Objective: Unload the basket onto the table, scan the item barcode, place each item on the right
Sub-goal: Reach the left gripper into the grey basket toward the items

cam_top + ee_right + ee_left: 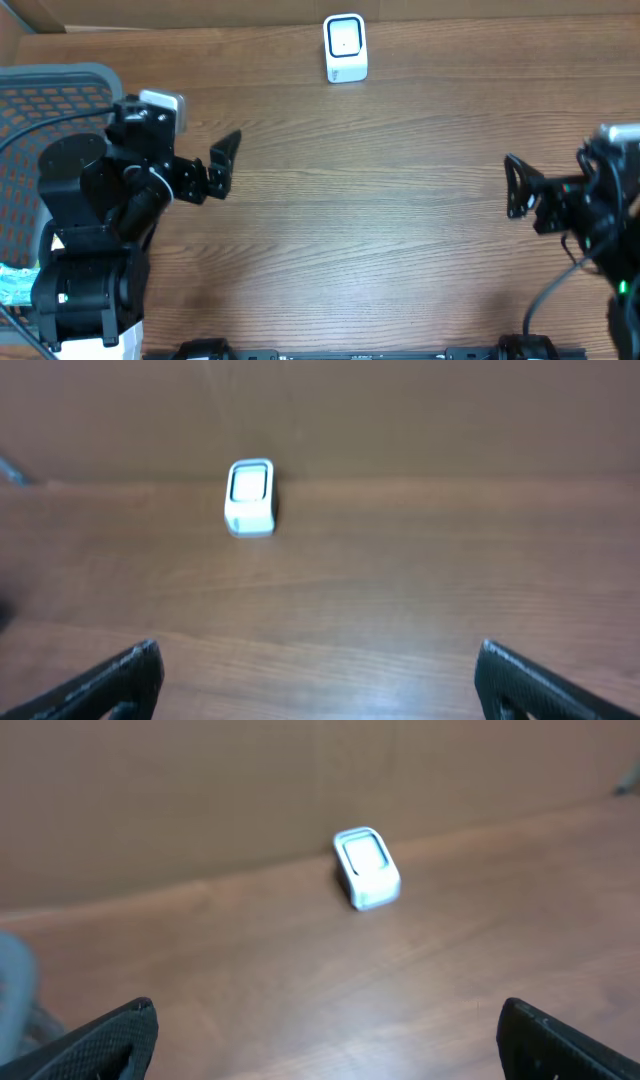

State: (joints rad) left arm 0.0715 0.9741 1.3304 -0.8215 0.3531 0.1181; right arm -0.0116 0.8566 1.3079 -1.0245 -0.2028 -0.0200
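White plastic scanner (346, 47) is parked at the far edge of the table (360, 230), mid-width. It's judged light, rigid and a bit slick, best pinched by its flat sides, and a light-blue packet can be made out in the grey basket at the left. The left gripper (224, 165) and right gripper (513, 187) are held low at either side, spread wide, nothing gripped.

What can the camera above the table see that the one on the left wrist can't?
Only overhead: both arms facing each other, with the left gripper and the right gripper open and empty. Only the left wrist: a low, slanted look along the table between its own fingertips, with a brown wall rising behind. Both: the white scanner standing on the wooden table.
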